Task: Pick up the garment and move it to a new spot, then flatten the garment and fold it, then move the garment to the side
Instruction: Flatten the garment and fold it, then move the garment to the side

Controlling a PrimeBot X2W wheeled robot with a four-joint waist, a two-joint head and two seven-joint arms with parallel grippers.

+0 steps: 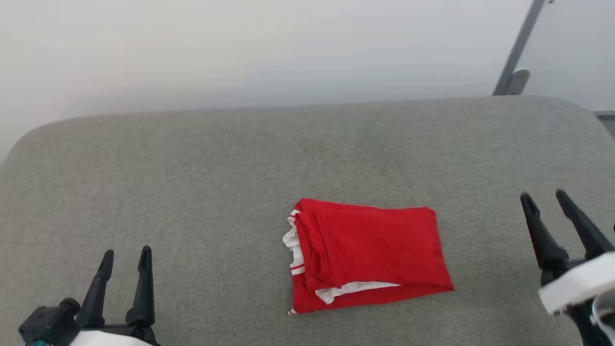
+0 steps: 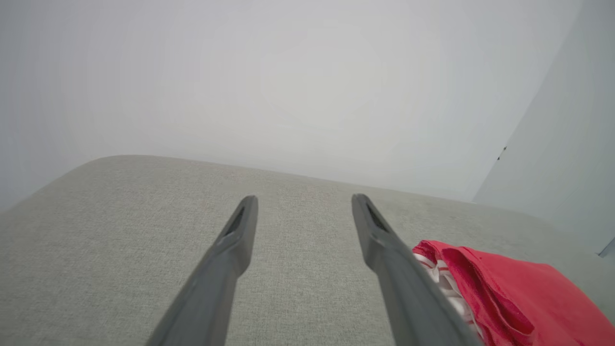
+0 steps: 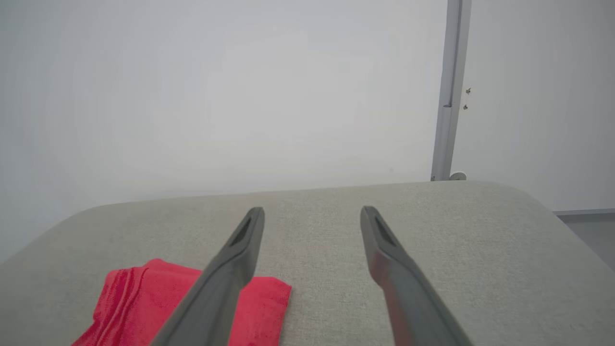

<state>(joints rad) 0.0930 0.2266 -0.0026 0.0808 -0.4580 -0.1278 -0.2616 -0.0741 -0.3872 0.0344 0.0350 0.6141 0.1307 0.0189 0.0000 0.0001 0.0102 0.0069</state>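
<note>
Garment (image 1: pixel 370 254) lies folded into a compact red rectangle on the grey padded surface (image 1: pixel 192 158), a little right of centre and toward the near edge. White striped sleeve edges peek out at its left and front sides. My left gripper (image 1: pixel 127 251) is at the near left, fingers spread, empty, well apart from the cloth. My right gripper (image 1: pixel 543 195) is at the right, fingers likewise spread, holding nothing and clear of the garment.

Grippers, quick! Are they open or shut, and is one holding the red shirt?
Left gripper: open, holding nothing.
Right gripper: open, holding nothing.
The shirt lies folded between them.
</note>
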